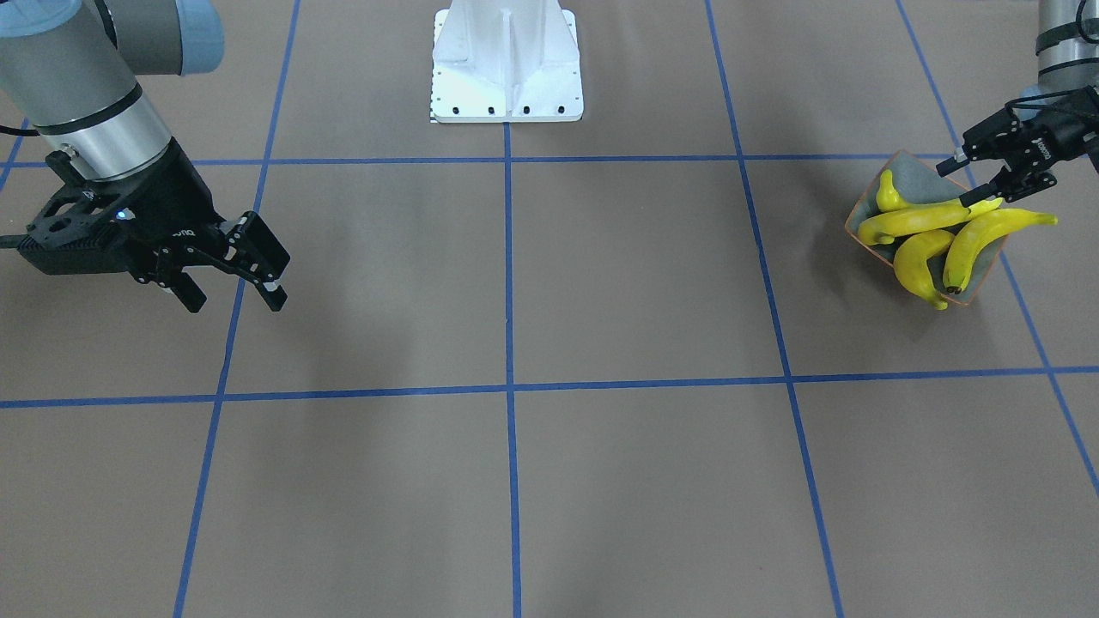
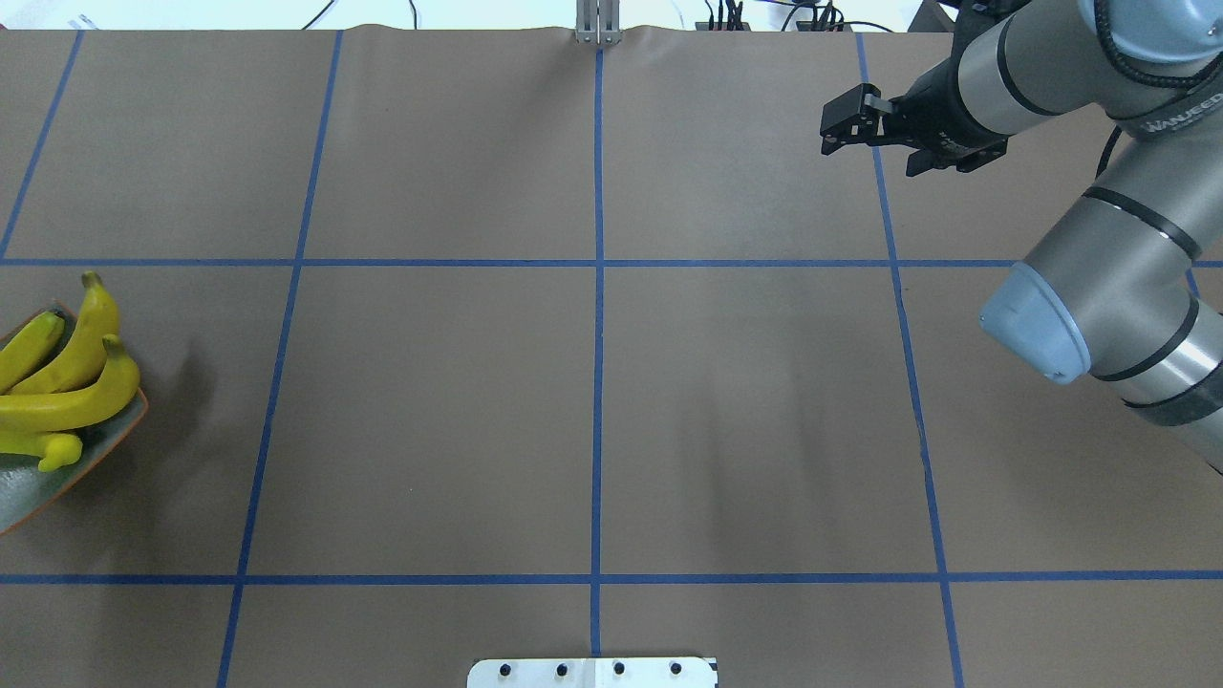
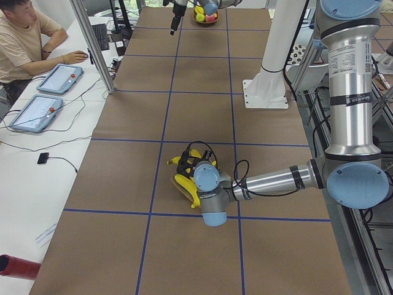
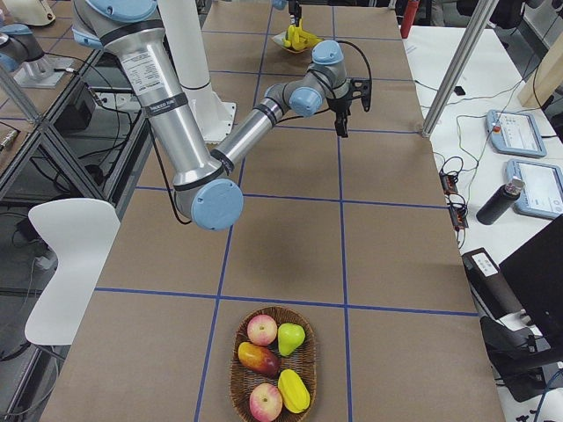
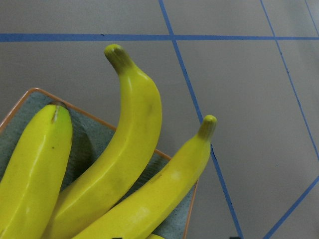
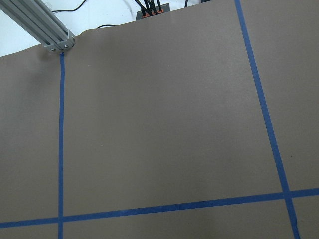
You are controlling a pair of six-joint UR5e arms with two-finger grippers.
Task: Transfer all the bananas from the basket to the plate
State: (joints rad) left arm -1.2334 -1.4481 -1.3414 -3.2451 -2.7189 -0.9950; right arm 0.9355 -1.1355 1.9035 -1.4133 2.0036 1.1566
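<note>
All four bananas (image 1: 923,219) lie on the plate (image 1: 925,178), which sits on the table (image 1: 601,283) near the end on the robot's left. They are heaped together and fill most of the dish. One lies across the top of the others. Another hangs over the rim, its tip past the orange edge. The left wrist view shows two stem ends reaching out over the rim above the brown table.

The left end effector (image 1: 963,182) hovers just over the plate's corner nearest the robot. Its jaws are spread apart with nothing between them. One finger is right next to the stem end of the top banana; I cannot tell whether it touches.

The right end effector (image 1: 233,300) hangs above bare table on the robot's right side, well apart from the plate. Its jaws are wide open and it holds nothing. Its wrist camera sees mostly table and blue tape lines.

The basket (image 4: 268,310) stands at the table's far right end and holds apples, a pear and other fruit. I see no banana in it. The white robot base (image 1: 506,69) stands between the two arms.
</note>
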